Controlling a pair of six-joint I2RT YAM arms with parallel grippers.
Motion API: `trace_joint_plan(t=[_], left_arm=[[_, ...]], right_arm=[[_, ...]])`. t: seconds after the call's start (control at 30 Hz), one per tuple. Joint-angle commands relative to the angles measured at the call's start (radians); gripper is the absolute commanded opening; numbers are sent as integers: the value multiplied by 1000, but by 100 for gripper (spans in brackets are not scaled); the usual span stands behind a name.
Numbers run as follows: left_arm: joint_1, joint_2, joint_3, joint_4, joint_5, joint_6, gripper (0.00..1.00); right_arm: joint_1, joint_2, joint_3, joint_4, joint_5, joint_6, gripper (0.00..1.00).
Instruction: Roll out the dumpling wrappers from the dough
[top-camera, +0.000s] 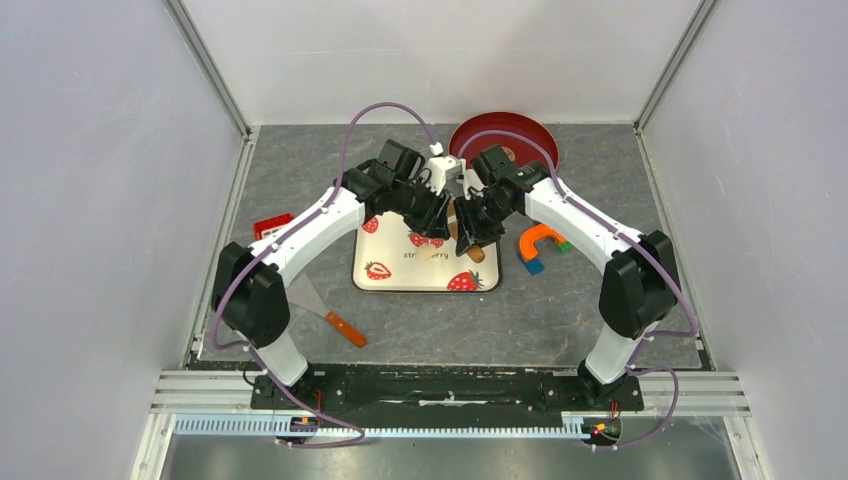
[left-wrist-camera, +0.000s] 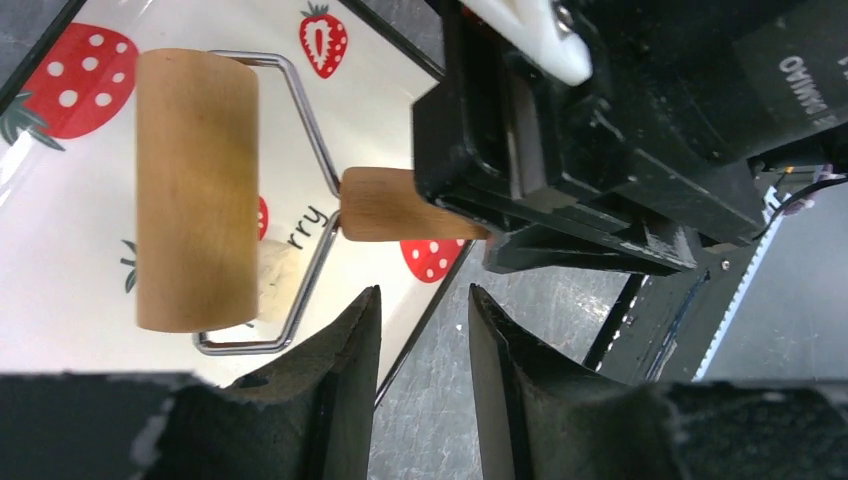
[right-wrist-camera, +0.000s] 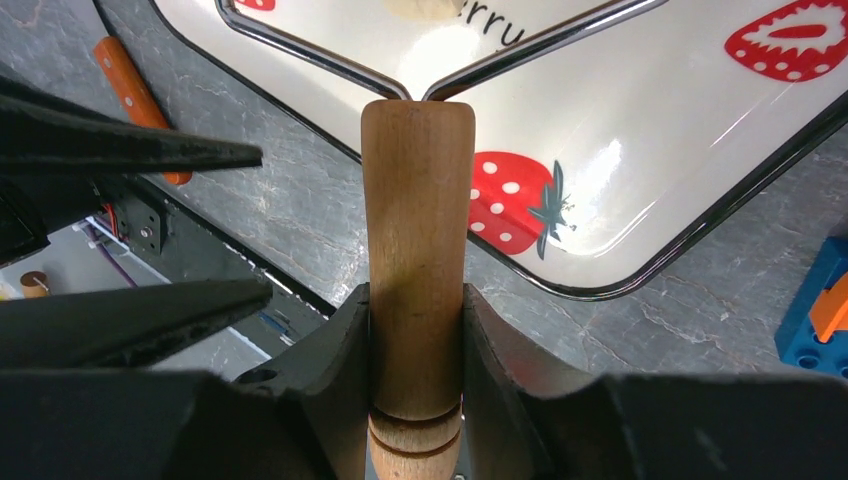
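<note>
A wooden rolling pin with a drum (left-wrist-camera: 195, 190) and a wire frame is held up over the white strawberry board (left-wrist-camera: 70, 270). My right gripper (right-wrist-camera: 415, 290) is shut on its wooden handle (right-wrist-camera: 417, 200) at the board's near right corner. A pale lump of dough (left-wrist-camera: 277, 278) sits on the board, partly under the drum's edge. My left gripper (left-wrist-camera: 422, 292) hovers over the board's edge close to the right one. Its jaws stand apart with nothing between them. In the top view both grippers (top-camera: 440, 222) meet over the board (top-camera: 395, 262). The dumpling wrappers are out of view.
A red plate (top-camera: 505, 135) stands behind the arms. A scraper with an orange handle (top-camera: 345, 328) lies left of the board's front. Orange and blue blocks (top-camera: 540, 245) sit to the right of the board, and a red block (top-camera: 272, 225) to its left.
</note>
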Motion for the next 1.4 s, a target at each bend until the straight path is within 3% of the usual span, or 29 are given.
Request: trace_joint_plan(t=[0.0, 0.33, 0.9, 1.1, 1.37], left_arm=[[3, 10, 31, 32, -56, 55, 42], [4, 41, -8, 86, -98, 88, 34], [18, 47, -88, 46, -105, 108, 41], [21, 39, -118, 44, -94, 102, 36], [23, 16, -162, 42, -139, 92, 42]], right_arm=[[0, -71, -1, 25, -52, -17, 0], [-1, -74, 10, 31, -87, -5, 0], [-5, -89, 14, 31, -60, -5, 0], [-8, -80, 17, 41, -53, 1, 0], [-13, -65, 65, 50, -66, 14, 0]])
